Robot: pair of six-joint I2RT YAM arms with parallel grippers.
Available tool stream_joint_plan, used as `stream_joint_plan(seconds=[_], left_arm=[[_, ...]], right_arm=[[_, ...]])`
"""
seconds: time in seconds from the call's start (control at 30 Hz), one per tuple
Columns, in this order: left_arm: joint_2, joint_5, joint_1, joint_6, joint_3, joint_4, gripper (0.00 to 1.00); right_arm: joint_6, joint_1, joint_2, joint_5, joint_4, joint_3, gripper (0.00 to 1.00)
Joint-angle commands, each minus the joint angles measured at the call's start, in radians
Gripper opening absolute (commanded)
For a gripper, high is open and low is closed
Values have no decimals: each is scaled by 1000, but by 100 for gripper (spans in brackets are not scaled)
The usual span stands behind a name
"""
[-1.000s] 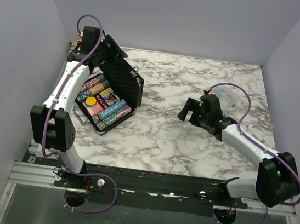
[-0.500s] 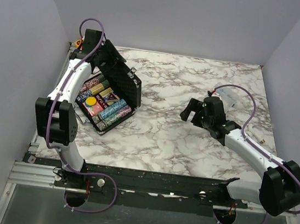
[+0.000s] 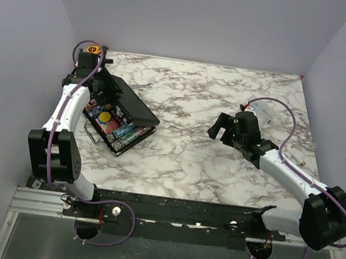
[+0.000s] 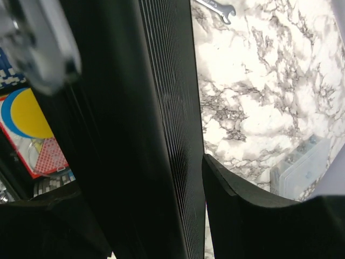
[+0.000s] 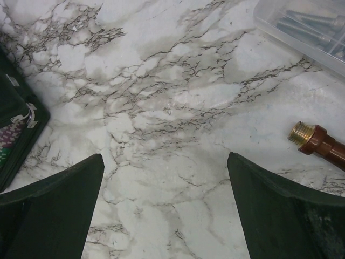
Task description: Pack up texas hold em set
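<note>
I count one case [image 3: 118, 136], at 9 o'clock on the table [image 3: 187, 163] and near its left edge. Its lid [image 3: 133, 103] is tilted low over the tray. Rows of chips [image 3: 121, 133] and one yellow disc [image 3: 104, 118] show on the 7 o'clock side.

My left gripper [image 3: 105, 90] straddles the lid's edge. Whether the fingers press it, I cannot tell. My right gripper [image 3: 220, 127] hangs at 3 o'clock, spread wide and holding nothing.

There is one wrench [image 3: 142, 86] at 12 o'clock from the case, one orange roll [image 3: 94, 49] in the far left corner, and one clear box [image 3: 266, 108].

My left wrist view shows the lid's ribbed face, a red card deck [image 4: 48, 157] beside the yellow disc, and a blue one under it. Only my right wrist view makes clear the one brass fitting [image 5: 318, 141], at 3 o'clock of my fingers [image 5: 59, 216], with the case's silver corner at 9 o'clock.

Bare marble runs from the case to my right gripper.
</note>
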Motion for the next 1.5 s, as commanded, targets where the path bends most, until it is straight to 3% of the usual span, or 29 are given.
stream_joint_plan(seconds=[0.0,0.27,0.4,0.53,0.67,0.73,0.83,0.93,1.07,1.2,1.33,1.47], left_arm=[[-99,-12,4,36,-65,-20,57],[-191,-143,33,72,-159,-58,68],[-243,-360,43,126,-159,-156,74],[-308,-591,54,138,-200,-223,90],[-404,-679,68,137,-249,-217,92],[-451,-652,68,139,-292,-170,93],[-473,-475,73,193,-361,-47,91],[-410,-299,104,180,-372,-7,90],[-306,-216,166,160,-413,80,81],[-248,-36,240,120,-464,216,80],[-245,15,241,79,-530,360,81],[-192,32,243,29,-561,385,76]], right_arm=[[9,-4,9,13,19,-5,99],[8,-4,12,-3,18,-5,98],[7,-4,13,-5,17,-5,98],[-15,-2,16,-77,61,-17,97],[-2,9,14,-126,167,-70,100],[1,20,25,-153,219,-91,100],[-11,47,59,-204,234,-80,100],[-28,81,114,-245,202,-38,100],[-27,123,177,-273,173,8,99],[14,173,206,-300,204,14,99],[65,198,235,-324,247,12,99],[69,208,253,-319,237,37,98]])
